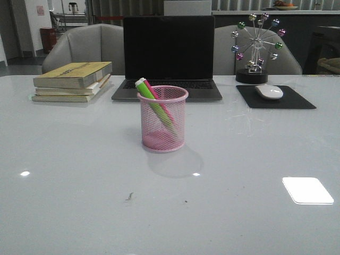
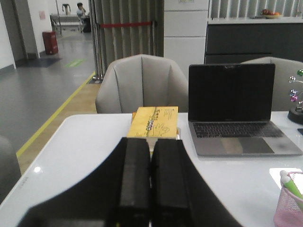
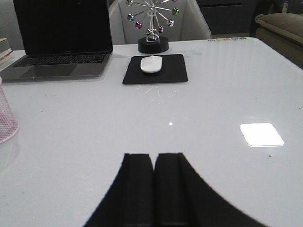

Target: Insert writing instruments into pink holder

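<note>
Pink holder (image 1: 163, 119) stands upright mid-table on the white table (image 1: 79, 186), in front of the laptop (image 1: 168, 53). Both markers sit inside, leaning toward the robot's left — green marker (image 1: 154, 105) with pale cap above the rim, pink marker (image 1: 159, 101) just behind it (mostly screened by mesh). Around: stacked books (image 1: 73, 81) back left; mouse (image 1: 269, 91) on a black pad (image 1: 276, 98) and a ball ornament (image 1: 256, 45) back right. Left gripper (image 2: 150, 175) and right gripper (image 3: 154, 189) — fingers pressed together, holding nothing, away from the holder.
</note>
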Action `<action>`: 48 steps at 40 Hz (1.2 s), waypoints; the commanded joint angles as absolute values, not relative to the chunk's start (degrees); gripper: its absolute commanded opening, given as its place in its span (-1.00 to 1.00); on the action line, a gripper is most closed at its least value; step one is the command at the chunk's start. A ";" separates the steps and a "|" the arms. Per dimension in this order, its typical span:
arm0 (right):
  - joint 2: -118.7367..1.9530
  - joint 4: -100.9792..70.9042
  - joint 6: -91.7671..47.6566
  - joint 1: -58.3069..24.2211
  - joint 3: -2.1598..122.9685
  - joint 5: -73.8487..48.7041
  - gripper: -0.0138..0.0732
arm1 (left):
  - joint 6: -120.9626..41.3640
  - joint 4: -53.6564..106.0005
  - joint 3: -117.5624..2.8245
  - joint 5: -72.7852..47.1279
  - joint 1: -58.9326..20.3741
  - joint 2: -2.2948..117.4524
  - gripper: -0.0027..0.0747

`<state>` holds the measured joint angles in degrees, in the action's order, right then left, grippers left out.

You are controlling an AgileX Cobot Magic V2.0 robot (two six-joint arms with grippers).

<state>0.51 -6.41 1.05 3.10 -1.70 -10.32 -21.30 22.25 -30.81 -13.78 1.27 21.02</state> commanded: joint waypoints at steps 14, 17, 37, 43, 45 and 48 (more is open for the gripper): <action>1.29 -5.85 0.94 3.15 -1.81 -5.57 -0.64 | -21.57 20.90 -25.62 -8.81 1.37 12.06 -0.67; 1.29 -5.85 0.94 3.15 -1.81 -5.57 -0.64 | -21.57 21.01 -24.71 -8.68 1.37 12.06 -0.67; 1.29 -5.85 0.94 3.15 -1.81 -5.57 -0.64 | -6.23 4.87 -10.94 -6.44 1.37 -0.34 -0.67; 1.29 -5.85 0.94 3.15 -1.81 -5.63 -0.64 | -4.05 3.57 -6.63 -4.99 1.37 -1.49 -0.67; 1.29 -5.85 0.94 3.15 -1.81 -5.63 -0.64 | -3.25 2.84 -5.29 -4.41 1.37 -1.65 -0.67; 1.29 -5.85 0.94 3.15 -1.81 -5.63 -0.64 | -3.25 2.84 -2.62 -1.83 1.37 -1.65 -0.67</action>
